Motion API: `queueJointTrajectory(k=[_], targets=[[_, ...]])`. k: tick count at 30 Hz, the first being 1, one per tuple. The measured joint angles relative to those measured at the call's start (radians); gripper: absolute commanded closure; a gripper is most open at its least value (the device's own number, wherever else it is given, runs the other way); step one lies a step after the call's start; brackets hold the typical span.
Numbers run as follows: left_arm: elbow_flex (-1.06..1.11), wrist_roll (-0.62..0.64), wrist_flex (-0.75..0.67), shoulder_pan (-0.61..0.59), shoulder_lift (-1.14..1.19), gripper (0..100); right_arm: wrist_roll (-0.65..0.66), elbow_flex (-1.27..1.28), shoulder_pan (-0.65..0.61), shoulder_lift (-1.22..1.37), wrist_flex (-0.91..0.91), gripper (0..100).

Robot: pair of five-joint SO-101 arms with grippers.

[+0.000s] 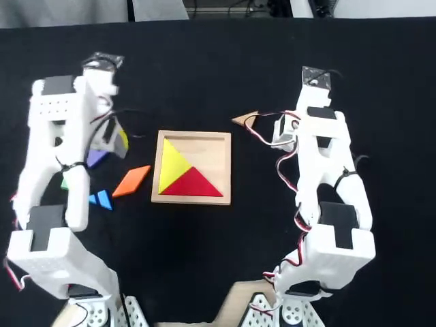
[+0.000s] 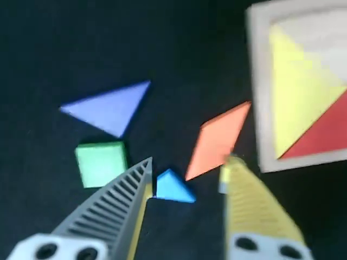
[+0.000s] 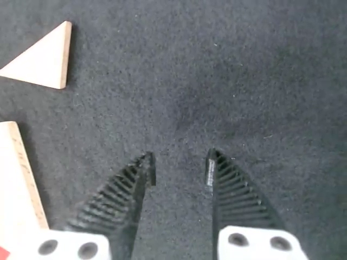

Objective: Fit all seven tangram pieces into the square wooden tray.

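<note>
On black cloth, the tray holds a yellow triangle and red triangle; left fingers and right fingers gape.

The square wooden tray lies flat mid-table with two large pieces seated in it: a yellow triangle along its left edge and a red triangle along its near edge. Their tips meet at the centre. Left of the tray, an orange parallelogram, blue triangle, green square and purple triangle lie flat and apart. A wooden triangle rests off the tray's far right corner.
</note>
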Motion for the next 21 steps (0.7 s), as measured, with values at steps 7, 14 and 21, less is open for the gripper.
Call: queueJointTrajectory(k=[7,14,21], targets=[[0.261,-0.296,-0.218,0.0,0.0,74,0.005,0.0,0.0,0.0,0.0,83.3],[0.364,-0.23,-0.331,0.02,-0.002,74,0.005,0.003,0.0,0.0,0.0,83.3],[0.404,0.003,-0.356,0.058,-0.006,74,0.005,0.012,-0.003,0.0,-0.014,83.3]])
